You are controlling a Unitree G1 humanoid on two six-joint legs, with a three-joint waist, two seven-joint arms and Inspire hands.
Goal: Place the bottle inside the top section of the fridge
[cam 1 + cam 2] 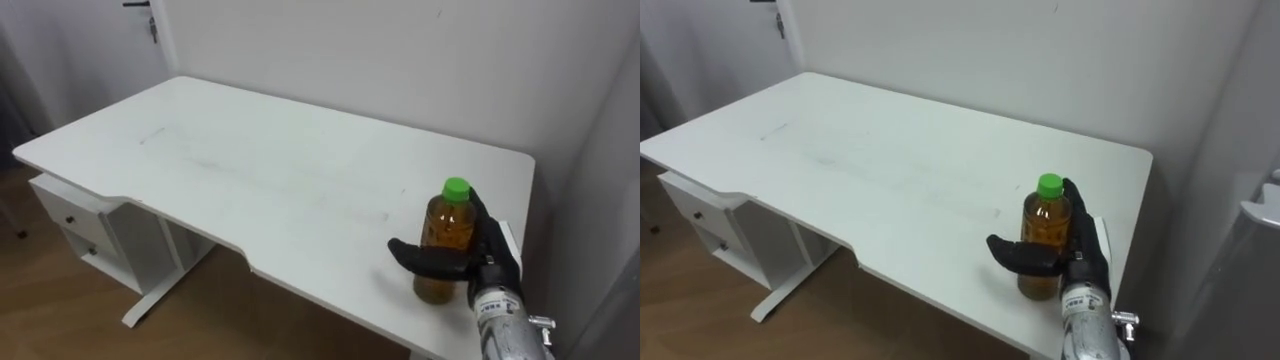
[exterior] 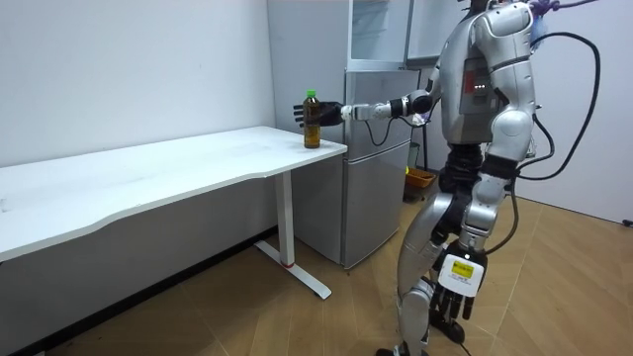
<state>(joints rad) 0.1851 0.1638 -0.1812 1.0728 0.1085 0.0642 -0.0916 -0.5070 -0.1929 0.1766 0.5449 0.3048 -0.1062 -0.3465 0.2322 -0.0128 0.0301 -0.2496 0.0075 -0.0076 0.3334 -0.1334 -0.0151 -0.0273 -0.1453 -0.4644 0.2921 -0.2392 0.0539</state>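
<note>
The bottle (image 1: 445, 240) stands upright on the surface (image 1: 250, 160), near its right end and close to the front edge. The right robot hand (image 1: 487, 262) is open round it from the right, thumb across the side nearest the robot, fingers behind. The rest of the surface stretches away to the left. A drawer unit (image 1: 80, 225) sits under the surface's left end. A wall (image 1: 400, 60) runs behind the far edge, with a door (image 1: 90, 40) at the far left. In the room view the fridge (image 2: 371, 168) stands just beside the surface's end, and the robot stands before the fridge, on the room view's right. The left robot hand (image 2: 450, 300) hangs by the robot's thigh
</note>
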